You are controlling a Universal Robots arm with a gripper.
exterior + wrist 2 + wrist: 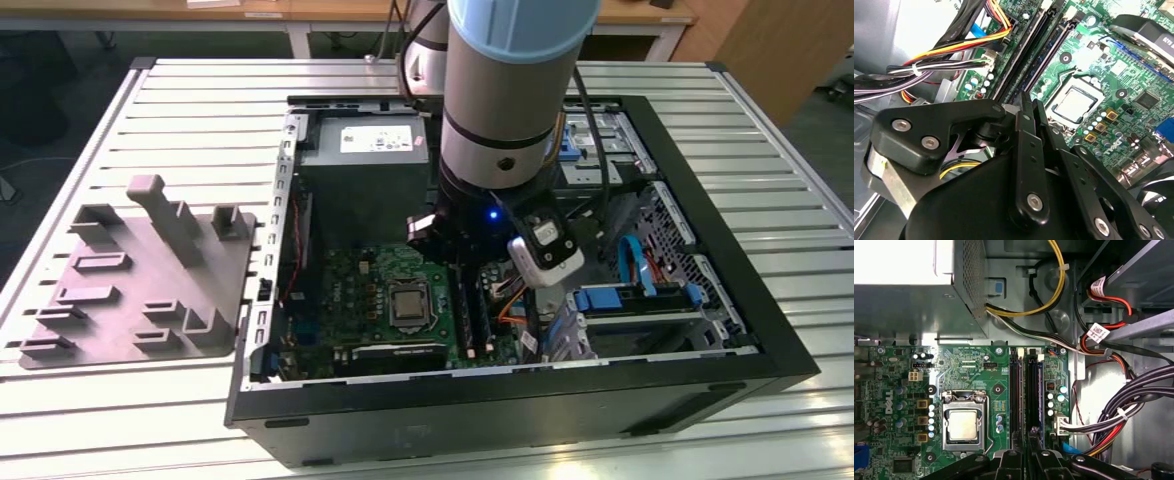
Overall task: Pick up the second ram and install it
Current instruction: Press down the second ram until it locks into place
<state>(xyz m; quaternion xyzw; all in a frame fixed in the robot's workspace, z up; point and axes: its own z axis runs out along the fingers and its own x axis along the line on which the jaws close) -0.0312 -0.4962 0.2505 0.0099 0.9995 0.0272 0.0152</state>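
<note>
While the arm [501, 90] reached down into the open case [507, 390] on the slatted worktop [200, 100], the gripper [1026, 107] hung low over the green board [969, 370], right at the two black slots [1024, 395] beside the processor socket [963, 422]. In both wrist views the jaws looked drawn close together on a thin dark edge that lined up with one slot, probably the ram [1024, 97], though I cannot tell for sure. Such a stick would be light, stiff and fragile, best pinched by its long top edge, off the chips.
</note>
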